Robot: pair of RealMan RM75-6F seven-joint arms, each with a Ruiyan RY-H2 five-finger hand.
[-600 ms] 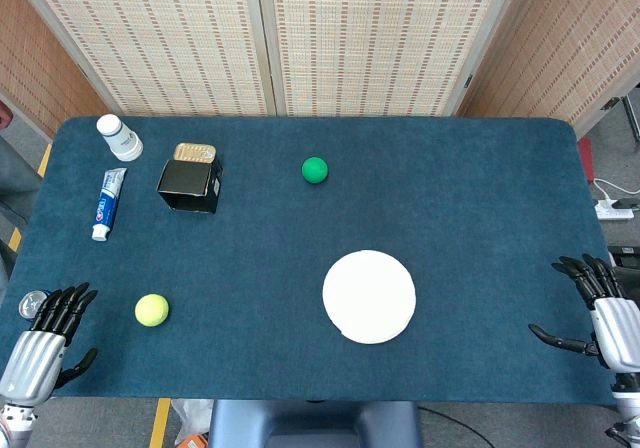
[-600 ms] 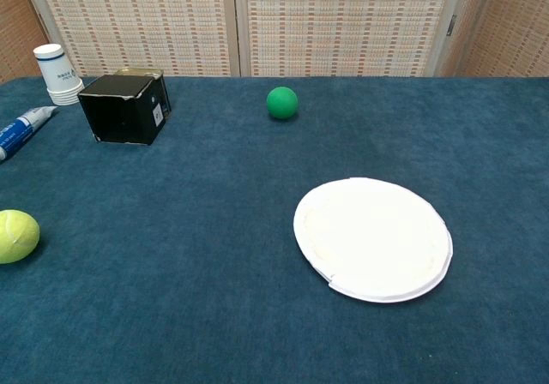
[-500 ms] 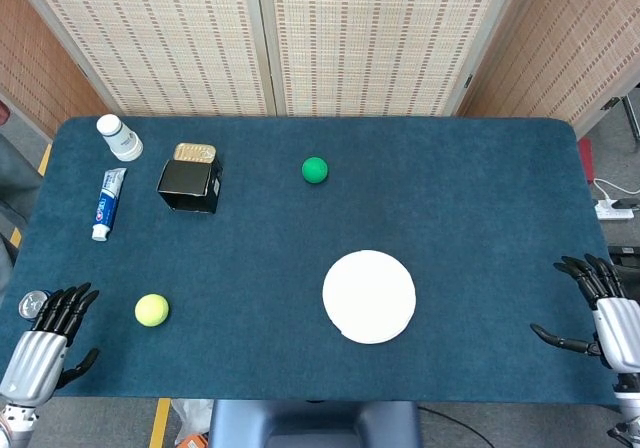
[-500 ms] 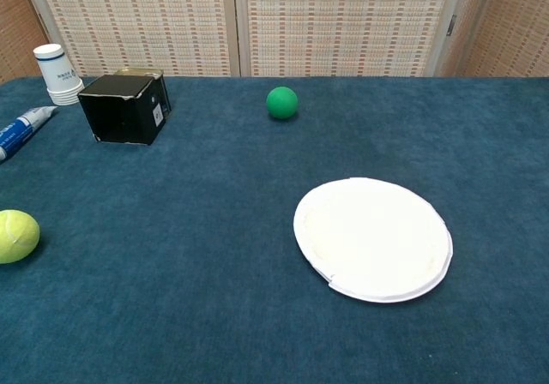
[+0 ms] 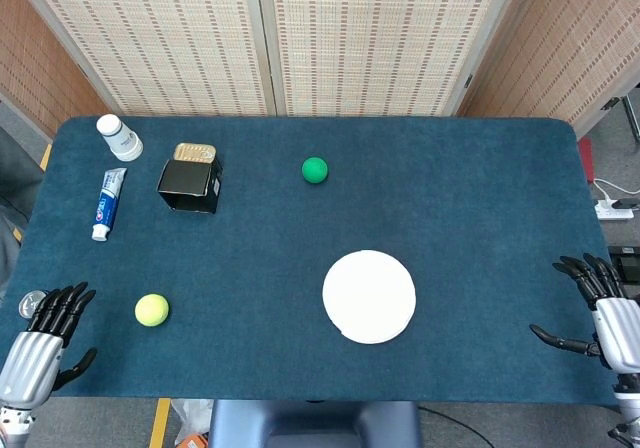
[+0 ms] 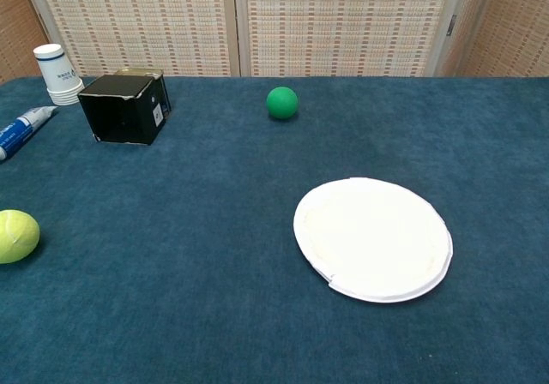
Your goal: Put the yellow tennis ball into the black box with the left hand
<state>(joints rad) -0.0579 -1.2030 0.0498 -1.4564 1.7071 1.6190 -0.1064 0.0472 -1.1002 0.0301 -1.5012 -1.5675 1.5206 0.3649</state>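
Left hand (image 5: pixel 42 338) hovers over my near-left corner of the worktop (image 5: pixel 460 218), fingers spread, holding nothing. My right hand (image 5: pixel 600 313) sits open at the right side, idle. Nothing is started yet: the ball (image 5: pixel 151 310) lies just right of my left hand, and the box (image 5: pixel 190 185) stands well beyond it. Next I must reach over the ball and close around it.

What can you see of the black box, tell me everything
The black box is a small cube that looks like dark card, with scuffed pale edges and a small white label on one side. It sits on the blue table at the far left. Just behind it is a gold tin. Neither hand is near it.
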